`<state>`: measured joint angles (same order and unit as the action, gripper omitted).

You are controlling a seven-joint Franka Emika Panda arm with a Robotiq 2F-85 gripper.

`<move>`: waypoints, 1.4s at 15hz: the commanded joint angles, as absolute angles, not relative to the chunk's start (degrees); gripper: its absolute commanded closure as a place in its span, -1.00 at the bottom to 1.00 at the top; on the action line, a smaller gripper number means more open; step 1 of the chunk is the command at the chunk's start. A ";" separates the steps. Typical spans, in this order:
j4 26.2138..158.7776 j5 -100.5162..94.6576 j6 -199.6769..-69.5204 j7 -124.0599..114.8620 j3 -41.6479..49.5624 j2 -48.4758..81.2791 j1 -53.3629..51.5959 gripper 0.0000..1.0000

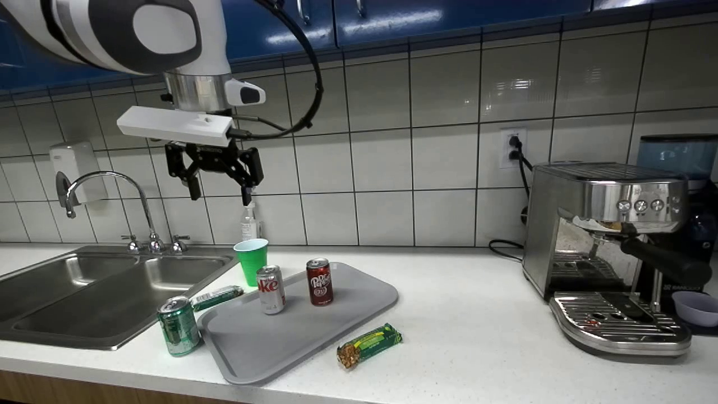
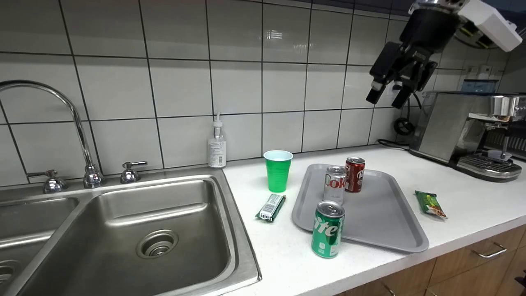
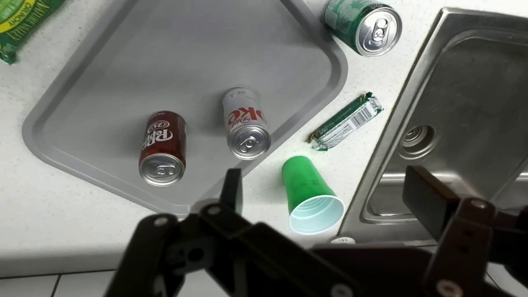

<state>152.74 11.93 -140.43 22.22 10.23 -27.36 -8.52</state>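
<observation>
My gripper [image 1: 221,193] hangs high above the counter, its jaws wide apart and holding nothing. In the wrist view a green cup [image 3: 305,181] appears between the fingers [image 3: 429,198], well below them; it stands upright on the counter. A silver Diet Coke can [image 1: 271,292] and a dark red Dr Pepper can [image 1: 320,283] stand on a grey tray [image 1: 348,286]. Beside the tray is a green Sprite can [image 2: 328,234]. One green-wrapped bar [image 2: 271,207] lies between cup and Sprite can; another green bar [image 1: 370,345] lies on the tray's opposite side.
A steel sink [image 2: 164,213] with a curved faucet [image 2: 61,98] borders the counter beside the cup. A clear pump bottle [image 2: 217,146] stands by the tiled wall. At the far end sits a coffee machine [image 1: 606,224]. Blue cabinets [image 1: 460,17] hang above.
</observation>
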 commanded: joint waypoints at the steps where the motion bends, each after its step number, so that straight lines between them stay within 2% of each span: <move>1: 152.71 11.87 -144.43 23.31 9.89 -23.62 -7.84 -1.00; 13: 149.45 13.68 -150.38 24.67 9.22 -9.96 -8.30 -1.00; 21: 145.02 14.49 -151.41 24.63 5.64 -0.68 -6.79 -1.00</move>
